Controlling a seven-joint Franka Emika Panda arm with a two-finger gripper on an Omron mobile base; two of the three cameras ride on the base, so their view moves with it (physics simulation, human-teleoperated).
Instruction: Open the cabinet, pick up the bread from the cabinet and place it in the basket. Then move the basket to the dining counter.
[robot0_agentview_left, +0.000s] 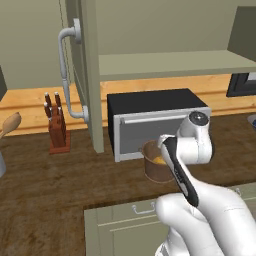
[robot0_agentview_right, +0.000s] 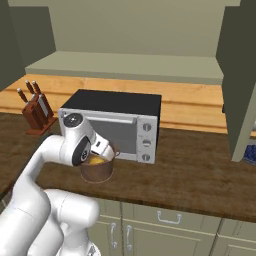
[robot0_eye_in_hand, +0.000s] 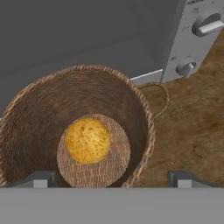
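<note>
Gripper: your gripper (robot0_eye_in_hand: 112, 179) stands wide, nothing between its fingertips (robot0_eye_in_hand: 40, 179), and it hangs over the mouth of the basket (robot0_eye_in_hand: 144, 118).
Bread: the bread (robot0_eye_in_hand: 87, 141) lies on the basket floor, near the middle, clear of the woven wall and free of your fingers.
Basket: you have it on the dark wood worktop (robot0_agentview_right: 200, 175), just in front of the toaster oven (robot0_agentview_right: 112, 120), near that oven's left half as the right base view shows it; the arm covers part of the rim (robot0_agentview_left: 150, 146).
Cabinet: its sage-green door (robot0_agentview_left: 82, 75) is swung open, silver bar handle (robot0_agentview_left: 65, 70) facing you on the left.
Step in hand: by my reading, the bread is placed, so you are at the change from dropping it to taking up the basket.
Next move: you need a hold on the basket itself. Judge whether the wide jaws can straddle the thick rim at one side, one finger inside and one outside, then close firmly before lifting.
Caution: keep the lift level, or the bread may roll; mind the oven front close behind.
</note>
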